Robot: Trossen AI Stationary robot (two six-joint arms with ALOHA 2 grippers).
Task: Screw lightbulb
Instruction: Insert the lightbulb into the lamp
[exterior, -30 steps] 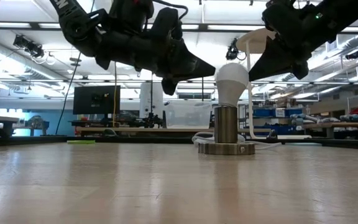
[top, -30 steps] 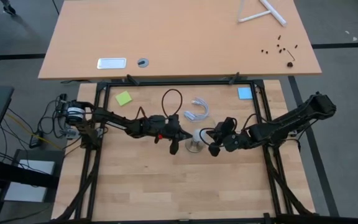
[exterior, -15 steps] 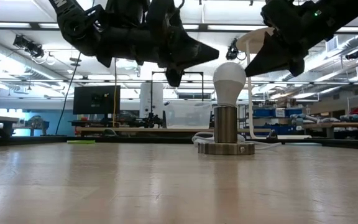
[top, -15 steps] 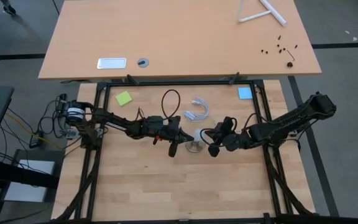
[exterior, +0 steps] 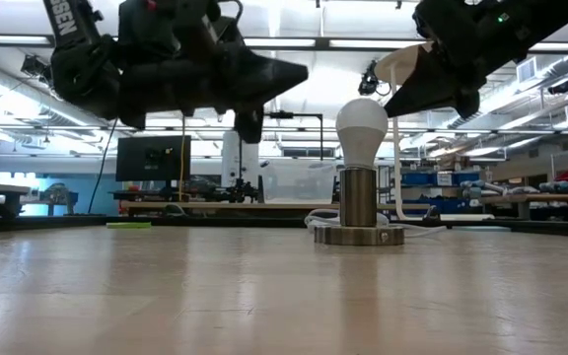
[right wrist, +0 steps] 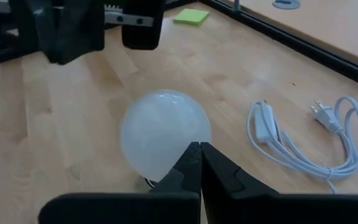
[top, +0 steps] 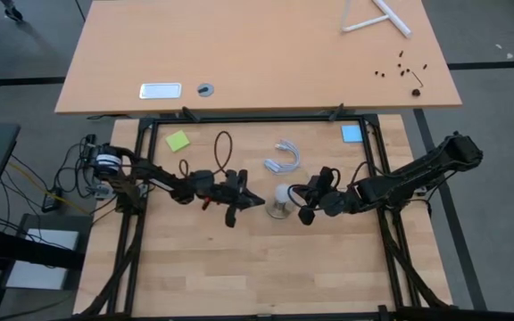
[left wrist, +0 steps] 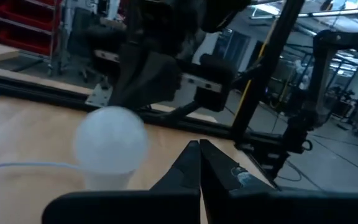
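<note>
Low view, centre right: the small white frosted pear-shaped lightbulb (exterior: 362, 126) stands upright in a cylindrical metal socket on a round disc base (exterior: 358, 235) on the pale wooden table (exterior: 264, 296). Only the right gripper touches the bulb. The left gripper (exterior: 299, 71) hangs at upper centre of that frame, above and left of the bulb, clear of it, fingers pressed together and holding nothing. The right gripper (exterior: 394, 91) sits at upper right, just beside the bulb's top, fingers likewise pinched together and empty. In the high view, the bulb (top: 281, 195) is at frame centre, between the left gripper (top: 259, 202) and right gripper (top: 294, 190). Farther up the frame lies a coiled white power cord with inline switch and plug (top: 282, 157), then a lime-green sticky note (top: 178, 141) at left and a blue sticky note (top: 352, 134) at right.
</note>
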